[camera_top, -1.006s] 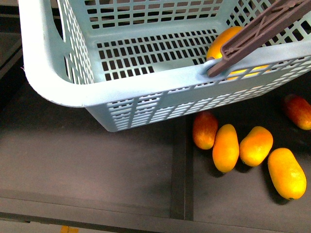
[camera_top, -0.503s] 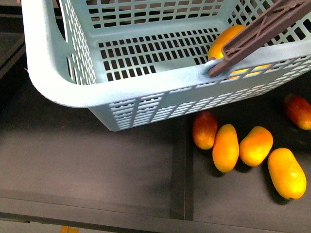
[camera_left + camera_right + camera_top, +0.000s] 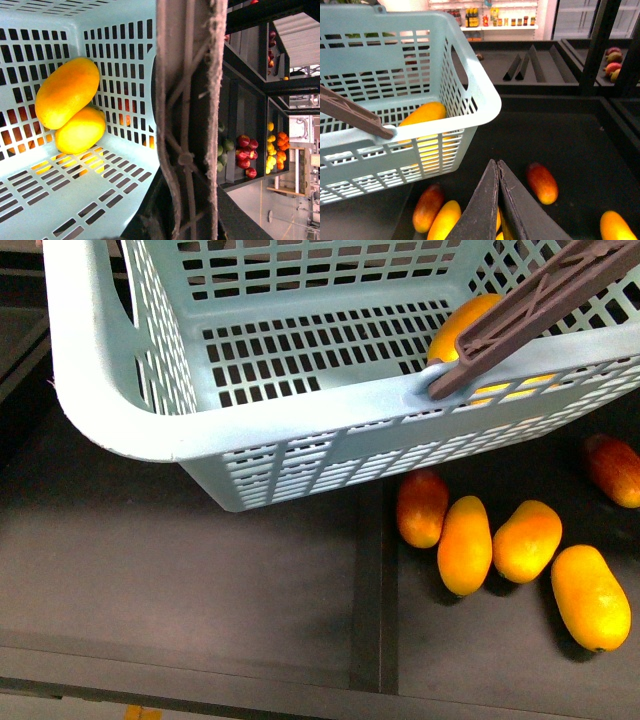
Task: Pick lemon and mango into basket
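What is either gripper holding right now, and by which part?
The right gripper is shut on nothing. The left wrist view shows a brown swing handle of the light blue-green slotted plastic basket up close, with dark fingers on both sides of it, but its hold cannot be told.

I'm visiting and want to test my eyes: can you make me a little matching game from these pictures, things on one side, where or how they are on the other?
Things:
1. mango
2. lemon
3. red-blushed mango
4. right tool

Places or states:
a. on the dark shelf outside the basket
b. shut, holding nothing
c. in the basket, the smaller yellow fruit
d. in the basket, leaning on the smaller fruit

Pairs: 1-d, 2-c, 3-a, 4-b
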